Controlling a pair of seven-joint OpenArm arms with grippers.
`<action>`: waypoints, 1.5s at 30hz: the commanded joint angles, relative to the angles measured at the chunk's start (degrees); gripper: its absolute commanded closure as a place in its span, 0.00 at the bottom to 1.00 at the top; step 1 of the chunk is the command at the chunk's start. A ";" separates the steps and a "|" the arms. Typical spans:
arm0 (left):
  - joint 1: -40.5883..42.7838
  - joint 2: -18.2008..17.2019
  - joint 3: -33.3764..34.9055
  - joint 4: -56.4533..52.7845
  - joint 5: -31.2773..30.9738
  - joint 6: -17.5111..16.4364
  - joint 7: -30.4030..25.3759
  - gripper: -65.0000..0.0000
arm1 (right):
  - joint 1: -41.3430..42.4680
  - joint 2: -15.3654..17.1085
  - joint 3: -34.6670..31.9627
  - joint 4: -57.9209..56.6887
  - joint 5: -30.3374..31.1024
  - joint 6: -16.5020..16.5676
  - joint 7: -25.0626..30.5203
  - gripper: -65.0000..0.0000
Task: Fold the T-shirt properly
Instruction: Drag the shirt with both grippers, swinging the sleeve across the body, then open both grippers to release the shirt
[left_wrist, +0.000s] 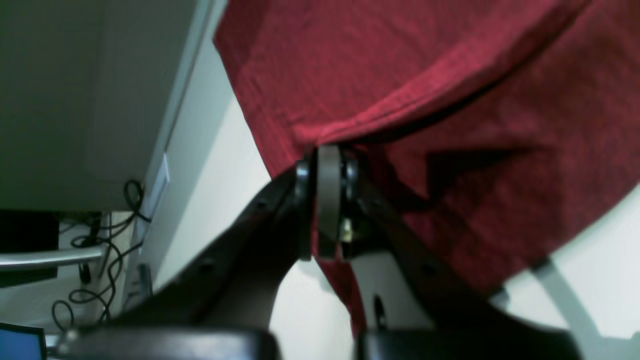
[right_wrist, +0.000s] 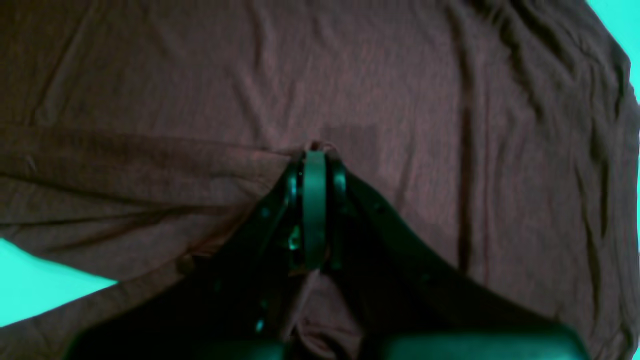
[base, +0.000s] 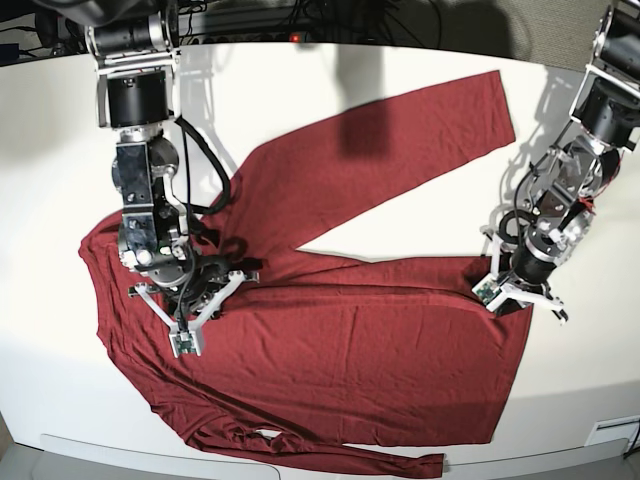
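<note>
The dark red T-shirt (base: 350, 340) lies spread on the white table (base: 400, 80), one long sleeve (base: 400, 150) stretched toward the back right and the other (base: 300, 455) along the front edge. My right gripper (base: 195, 290) is over the shirt's left part, shut on a pinched fold of the T-shirt (right_wrist: 400, 75); its tips (right_wrist: 315, 152) show cloth caught between them. My left gripper (base: 505, 285) is at the shirt's right edge. In the left wrist view this gripper (left_wrist: 327, 150) is shut on the hem of the T-shirt (left_wrist: 450, 75), which rises slightly.
Cables and a power strip (base: 250, 20) run along the table's back edge. More cables (left_wrist: 100, 240) hang beyond the table's side in the left wrist view. The table's front edge (base: 300, 465) lies just past the lower sleeve.
</note>
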 joint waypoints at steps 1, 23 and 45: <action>-1.73 -0.63 -0.42 0.70 0.04 1.07 -0.68 1.00 | 1.75 0.35 0.15 0.96 0.24 -0.33 1.62 1.00; -3.72 -0.61 -0.42 -1.09 0.04 1.03 -1.95 1.00 | 1.77 0.33 0.13 0.74 0.20 -1.79 2.56 1.00; -8.50 5.25 -0.42 -17.40 3.50 1.42 -8.24 1.00 | 3.32 0.33 0.13 -5.66 0.02 -1.75 4.22 1.00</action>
